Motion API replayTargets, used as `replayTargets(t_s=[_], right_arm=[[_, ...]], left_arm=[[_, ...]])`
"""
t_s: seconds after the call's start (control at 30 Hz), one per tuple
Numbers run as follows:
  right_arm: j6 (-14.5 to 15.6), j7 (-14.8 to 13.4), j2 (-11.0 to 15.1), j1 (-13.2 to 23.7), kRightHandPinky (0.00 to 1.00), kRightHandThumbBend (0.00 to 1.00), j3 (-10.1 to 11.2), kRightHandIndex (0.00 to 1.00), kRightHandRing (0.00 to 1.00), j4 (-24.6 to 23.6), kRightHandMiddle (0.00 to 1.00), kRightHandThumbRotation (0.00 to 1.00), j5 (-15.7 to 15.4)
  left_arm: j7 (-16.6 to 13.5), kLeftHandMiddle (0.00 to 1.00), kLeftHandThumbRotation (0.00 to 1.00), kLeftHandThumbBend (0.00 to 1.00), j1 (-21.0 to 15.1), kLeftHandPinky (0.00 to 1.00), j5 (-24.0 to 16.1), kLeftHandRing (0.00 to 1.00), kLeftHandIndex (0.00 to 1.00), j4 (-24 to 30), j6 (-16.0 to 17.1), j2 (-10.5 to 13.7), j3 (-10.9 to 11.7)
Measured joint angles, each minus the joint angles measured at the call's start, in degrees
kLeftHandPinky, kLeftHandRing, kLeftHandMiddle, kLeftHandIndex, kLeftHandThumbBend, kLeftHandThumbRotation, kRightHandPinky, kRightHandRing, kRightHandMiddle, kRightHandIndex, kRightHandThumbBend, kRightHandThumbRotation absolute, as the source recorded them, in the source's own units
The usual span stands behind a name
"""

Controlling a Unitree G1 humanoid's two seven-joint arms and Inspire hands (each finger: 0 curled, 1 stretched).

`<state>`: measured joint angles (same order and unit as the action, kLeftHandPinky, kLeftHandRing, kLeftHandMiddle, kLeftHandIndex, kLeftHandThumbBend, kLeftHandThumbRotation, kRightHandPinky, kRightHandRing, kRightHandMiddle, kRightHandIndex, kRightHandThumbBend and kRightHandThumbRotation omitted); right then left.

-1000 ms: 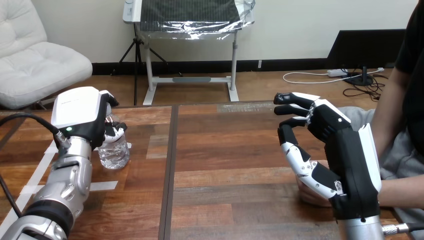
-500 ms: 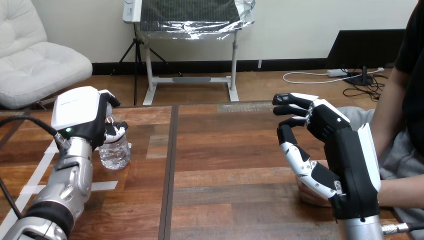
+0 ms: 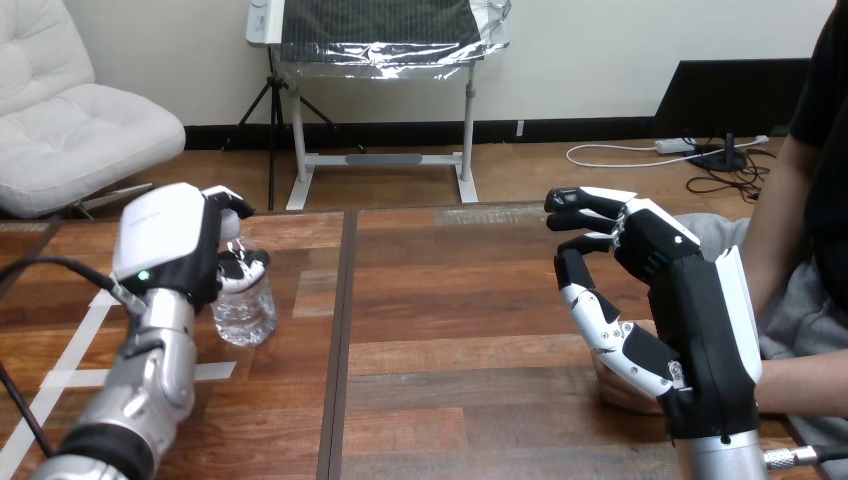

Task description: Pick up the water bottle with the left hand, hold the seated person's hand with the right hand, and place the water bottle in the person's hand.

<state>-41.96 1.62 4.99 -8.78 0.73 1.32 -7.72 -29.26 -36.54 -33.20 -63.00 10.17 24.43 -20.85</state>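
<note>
Bottle (image 3: pixel 246 308) is what we look at first: clear plastic, upright, over the left part of the table (image 3: pixel 470 300), nearer its far edge than its near one and just left of the dark seam (image 3: pixel 338 330) that runs from far edge to near edge. Our left hand (image 3: pixel 166 238) is clamped on it, with the white back shell turned up toward us and the fingers (image 3: pixel 240 266) curled round the bottle's upper half, so that we see only the lower half below them. We cannot tell whether the base rests on the wood or hangs just above it. White tape (image 3: pixel 215 371) lies on the table near the bottle, on the side toward the near edge. By the right edge our right hand (image 3: pixel 690 300) stands raised on its silver forearm, palm turned toward the table's middle. Its fingers (image 3: pixel 585 205) are loosely bent and spread apart from the thumb (image 3: pixel 620 340), and they close on nothing. The person's hand (image 3: pixel 618 388) lies on the table close to the right edge and toward the near edge, under that thumb and partly hidden behind it. We cannot tell whether thumb and hand touch. Bottle and person's hand are well apart, with the bare middle of the table between them.
</note>
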Motion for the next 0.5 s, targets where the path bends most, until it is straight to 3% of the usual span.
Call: replayTargets(t_s=[0.5], right_arm=[[0.02, 0.00, 0.00, 0.00, 0.55, 0.31, 0.02, 0.66, 0.67, 0.00, 0.73, 0.16, 0.02]], left_arm=[[0.29, 0.70, 0.15, 0.58, 4.38, 0.53, 2.39, 0.63, 0.70, 6.18, 0.48, -2.22, 1.86]])
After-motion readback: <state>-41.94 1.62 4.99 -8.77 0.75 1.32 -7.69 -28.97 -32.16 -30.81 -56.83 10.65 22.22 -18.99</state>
